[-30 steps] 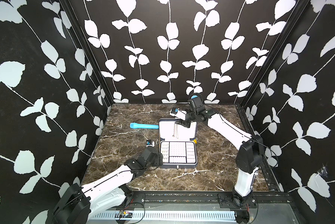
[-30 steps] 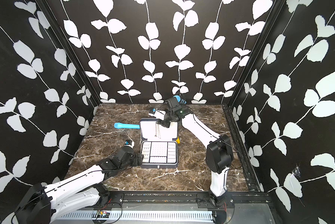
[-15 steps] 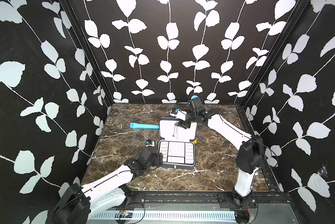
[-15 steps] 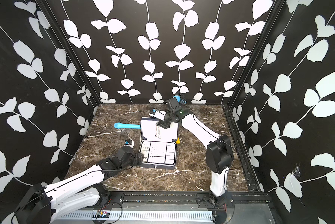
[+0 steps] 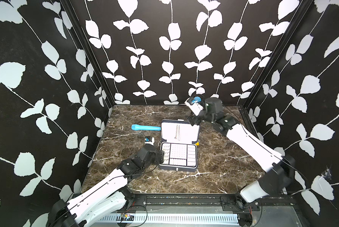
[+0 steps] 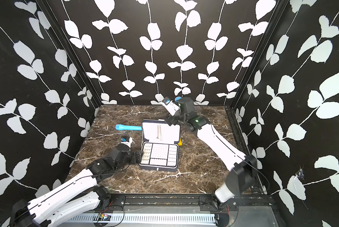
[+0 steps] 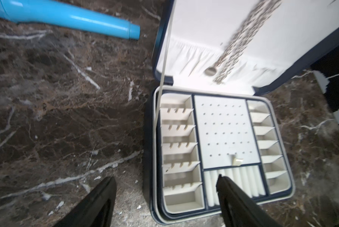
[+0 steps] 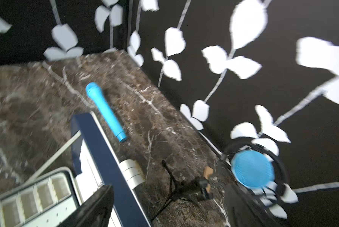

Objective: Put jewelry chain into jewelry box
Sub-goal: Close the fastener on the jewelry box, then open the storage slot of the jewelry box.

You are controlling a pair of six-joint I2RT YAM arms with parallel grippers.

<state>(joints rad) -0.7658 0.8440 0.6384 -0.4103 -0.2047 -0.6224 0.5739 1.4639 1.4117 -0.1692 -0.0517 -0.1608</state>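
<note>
The jewelry box [image 5: 177, 168] [image 6: 158, 169] stands open mid-table, its white-lined lid tilted back. The silvery jewelry chain [image 5: 178, 132] [image 6: 159, 132] lies doubled down the lid's lining, its lower end by a small round snap; the left wrist view shows the chain [image 7: 237, 41] blurred. My left gripper [image 5: 160, 156] [image 7: 164, 177] is open and straddles the near left corner of the tray rim [image 7: 154, 157]. By the lid's far right corner, my right gripper [image 5: 194, 119] [image 8: 169, 187] is open and holds nothing, with the lid's navy edge [image 8: 105, 149] beside one finger.
A light blue cylinder [image 5: 146, 127] [image 8: 105, 112] lies left of the lid. Half hidden behind the box's right side sits a small yellow block [image 5: 197, 143]. A small black tripod-like item [image 8: 176, 188] lies behind the lid. Patterned walls enclose the marble table.
My right gripper has opened and let go of the chain, which now rests on the lid's lining. It has drawn back toward the lid's far right corner. The left arm has lifted its gripper a little.
</note>
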